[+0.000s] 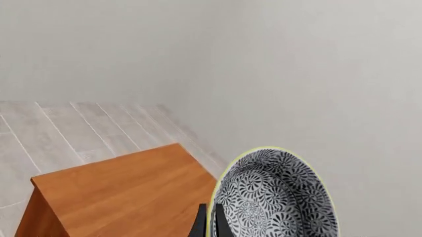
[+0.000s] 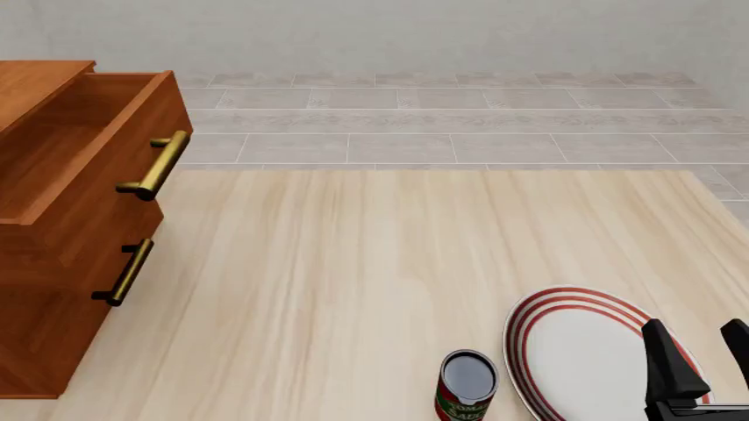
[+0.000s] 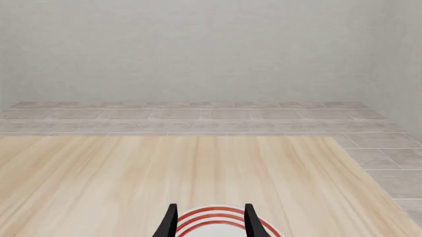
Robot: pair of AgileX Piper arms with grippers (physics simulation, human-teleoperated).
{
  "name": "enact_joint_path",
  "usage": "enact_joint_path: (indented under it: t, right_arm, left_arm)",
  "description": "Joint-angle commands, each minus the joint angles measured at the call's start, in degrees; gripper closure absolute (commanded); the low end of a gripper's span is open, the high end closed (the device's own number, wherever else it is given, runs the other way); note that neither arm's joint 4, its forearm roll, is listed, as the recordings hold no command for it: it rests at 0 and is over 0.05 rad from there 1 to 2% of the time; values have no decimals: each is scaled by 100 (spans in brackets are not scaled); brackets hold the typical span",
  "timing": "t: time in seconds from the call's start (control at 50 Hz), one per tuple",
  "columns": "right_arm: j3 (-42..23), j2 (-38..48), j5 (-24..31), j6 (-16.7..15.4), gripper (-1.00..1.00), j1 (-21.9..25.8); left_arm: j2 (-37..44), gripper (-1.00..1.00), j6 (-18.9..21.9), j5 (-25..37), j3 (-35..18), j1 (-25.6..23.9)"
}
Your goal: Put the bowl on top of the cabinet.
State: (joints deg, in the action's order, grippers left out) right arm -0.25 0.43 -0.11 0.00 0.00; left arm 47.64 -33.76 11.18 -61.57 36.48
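left wrist view carries the bowl (image 1: pixel 277 197), its grey-and-white floral inside and pale rim turned toward the camera, tipped up on edge rather than level. the left end effector (image 1: pixel 209 222) is clenched on the bowl's rim, one dark finger (image 1: pixel 199 223) on the outer wall and the other just inside. beyond and to one side of that end effector lies the flat reddish-brown top of the cabinet (image 1: pixel 125 190), lower than the bowl; the bowl does not touch it. grey floor tiles and a pale wall lie past the cabinet.

front view shows neither the bowl nor the left end effector. the cabinet (image 2: pixel 59 228) stands at the left edge of the bench (image 2: pixel 351 281), its upper drawer (image 2: pixel 88 145) pulled out, each drawer front bearing a brass bar handle (image 2: pixel 154 165).

the right end effector (image 2: pixel 702 351) sits well apart from the cabinet, at the near right of the bench, released, its two dark fingers spread with a clear gap. directly under it lies a white plate with red rings (image 2: pixel 574 351), which the right wrist view shows between the fingers (image 3: pixel 170 222). just to the plate's left stands an open can (image 2: pixel 468 386), upright.
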Motion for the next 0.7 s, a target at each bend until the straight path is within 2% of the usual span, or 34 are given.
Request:
enact_joint_path:
  t: [0.02, 0.28, 0.7]
  right_arm:
    - [0, 1, 0, -1, -100, 0]
    - [0, -1, 0, 1, -100, -1]
    - [0, 1, 0, -1, -100, 1]
  left_arm:
    - [231, 100, -58, -45, -48, 40]
    - [438, 100, -46, -21, -61, 104]
    - [643, 100, -422, 10, -68, 183]
